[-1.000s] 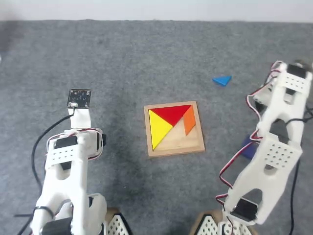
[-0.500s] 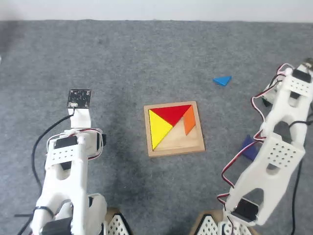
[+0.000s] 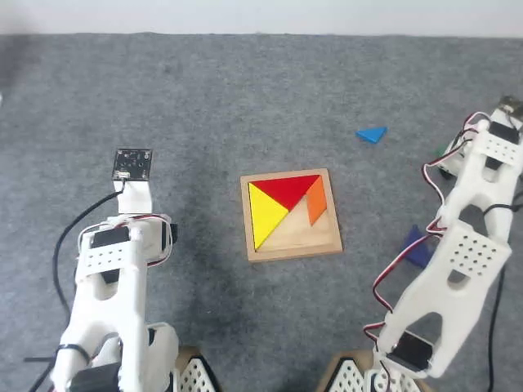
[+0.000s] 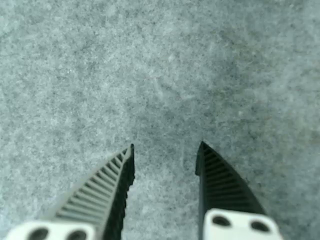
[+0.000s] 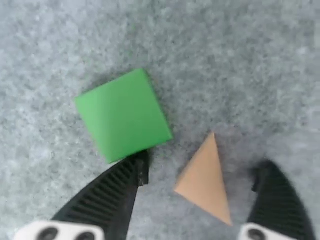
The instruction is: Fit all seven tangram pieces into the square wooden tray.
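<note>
Under everything, the grey felt table (image 3: 204, 98) is carrying the square wooden tray (image 3: 294, 252) at its middle. Left of the tray, the left arm (image 3: 110, 278) is hanging over bare felt, the left gripper (image 4: 166, 145) holding its jaws parted around nothing. Right of the tray, the right arm (image 3: 462, 261) is stretching out. The right gripper (image 5: 202, 172) is spreading its jaws wide either side of a tan triangle (image 5: 205, 180), one fingertip sitting at the edge of a green square (image 5: 123, 114). Inside the tray, a yellow triangle (image 3: 264, 214), a red triangle (image 3: 288, 190) and an orange piece (image 3: 316, 202) are lying together. Just right of the tray, a dark blue piece (image 3: 417, 247) is lying partly behind the right arm. Beyond the tray's far right corner, a small blue triangle (image 3: 372, 135) is lying well apart.
</note>
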Robot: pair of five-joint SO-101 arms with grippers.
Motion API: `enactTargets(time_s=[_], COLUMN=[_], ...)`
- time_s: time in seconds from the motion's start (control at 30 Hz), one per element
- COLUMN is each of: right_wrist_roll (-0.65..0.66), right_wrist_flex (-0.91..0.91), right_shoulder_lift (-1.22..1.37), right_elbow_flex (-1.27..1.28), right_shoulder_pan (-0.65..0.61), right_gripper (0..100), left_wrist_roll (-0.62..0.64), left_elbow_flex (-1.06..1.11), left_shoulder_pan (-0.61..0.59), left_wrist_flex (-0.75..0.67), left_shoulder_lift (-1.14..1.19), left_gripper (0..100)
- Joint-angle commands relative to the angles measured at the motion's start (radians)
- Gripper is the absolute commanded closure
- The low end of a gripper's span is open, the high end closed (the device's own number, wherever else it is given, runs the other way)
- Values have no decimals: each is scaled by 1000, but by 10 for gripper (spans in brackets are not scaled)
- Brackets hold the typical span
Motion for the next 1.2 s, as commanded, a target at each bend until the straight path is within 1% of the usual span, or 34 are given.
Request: enactTargets(time_s=[0.0, 0.07, 0.13, 0.23, 0.33, 0.43, 0.53, 0.6, 0.9, 1.03, 1.17], right_wrist_roll=[28, 91, 130, 143, 143, 146, 210, 222, 198, 110, 104], right_wrist_flex=[35, 82, 150, 219, 245, 288, 363, 395, 366, 344, 295], right_shoulder_lift=[38, 48, 47, 39, 39, 39, 39, 39, 50, 51, 51], right_elbow_flex=[-81, -100, -103, -103, -103, -103, -103, -103, -178, -198, -196], right_shoulder_pan=[35, 28, 10, -8, -10, -13, -36, -50, -30, -7, 2], right_gripper=[818, 846, 835, 793, 757, 753, 753, 753, 751, 750, 752], left_wrist_roll=[-9, -9, -9, -9, -9, -9, -9, -9, -9, -9, -9], left_elbow_flex=[-2, -2, -2, -2, -2, -2, -2, -2, -2, -2, -2], left_shoulder_pan=[9, 9, 9, 9, 9, 9, 9, 9, 9, 9, 9], left_wrist_flex=[-15, -15, -15, -15, -17, -17, -17, -17, -15, -15, -15], left_shoulder_lift=[-26, -26, -26, -26, -26, -26, -26, -26, -26, -26, -26], left_gripper=[797, 797, 797, 797, 797, 797, 797, 797, 797, 797, 797])
